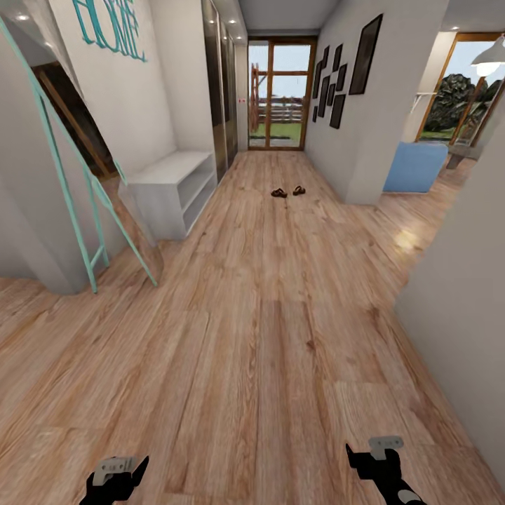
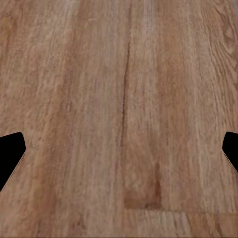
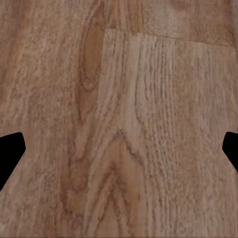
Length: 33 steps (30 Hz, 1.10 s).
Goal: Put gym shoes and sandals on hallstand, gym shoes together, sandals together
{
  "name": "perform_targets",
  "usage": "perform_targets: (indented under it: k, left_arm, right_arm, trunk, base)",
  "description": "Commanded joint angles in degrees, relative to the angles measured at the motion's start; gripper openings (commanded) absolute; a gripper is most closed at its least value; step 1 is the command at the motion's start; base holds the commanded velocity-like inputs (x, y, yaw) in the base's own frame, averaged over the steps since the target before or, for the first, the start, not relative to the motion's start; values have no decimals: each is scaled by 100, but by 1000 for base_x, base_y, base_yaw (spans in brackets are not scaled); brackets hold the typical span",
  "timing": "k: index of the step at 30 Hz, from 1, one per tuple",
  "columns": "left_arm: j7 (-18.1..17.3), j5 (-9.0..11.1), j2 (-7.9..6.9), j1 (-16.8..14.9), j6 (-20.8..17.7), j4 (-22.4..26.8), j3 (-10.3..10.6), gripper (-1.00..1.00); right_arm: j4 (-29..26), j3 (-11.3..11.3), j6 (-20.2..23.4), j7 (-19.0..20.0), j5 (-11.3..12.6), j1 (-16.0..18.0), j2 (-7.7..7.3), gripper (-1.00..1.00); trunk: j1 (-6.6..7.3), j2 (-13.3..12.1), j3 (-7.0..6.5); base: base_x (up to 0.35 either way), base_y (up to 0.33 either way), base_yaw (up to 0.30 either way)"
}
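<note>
Far down the corridor floor (image 1: 280, 337): two sandals (image 1: 288, 191), brown, lying just beside each other on the planks in front of the glass door (image 1: 280, 95), well apart from both arms. Along the left wall: white shelf unit (image 1: 172, 189) with open levels, teal ladder frame (image 1: 77, 189) leaning nearer, dark picture frames (image 1: 340, 73) on the opposite wall, blue armchair (image 1: 415, 167) past the corner; bare planks between robot and sandals. Left gripper (image 2: 119, 153) and right gripper (image 3: 119, 153) low over the planks, fingers spread wide apart, nothing between them.
</note>
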State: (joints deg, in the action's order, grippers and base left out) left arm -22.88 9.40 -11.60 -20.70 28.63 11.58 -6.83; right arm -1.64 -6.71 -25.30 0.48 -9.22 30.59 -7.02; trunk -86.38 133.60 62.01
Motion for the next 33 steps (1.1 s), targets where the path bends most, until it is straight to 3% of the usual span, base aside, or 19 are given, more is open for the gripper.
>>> perform_targets:
  k: [1,33]
  left_arm:
    - [-60,53,2,-4,-7,-7,-20,100]
    - [-59,53,0,-4,-7,-7,-20,100]
  right_arm:
    - [6,-50,-19,5,-54,3,-1,100]
    - [6,-50,-19,5,-54,-5,-1,100]
  trunk:
    - [-2,2,5]
    - [-2,2,5]
  base:
    - [339,0,0]
    - [339,0,0]
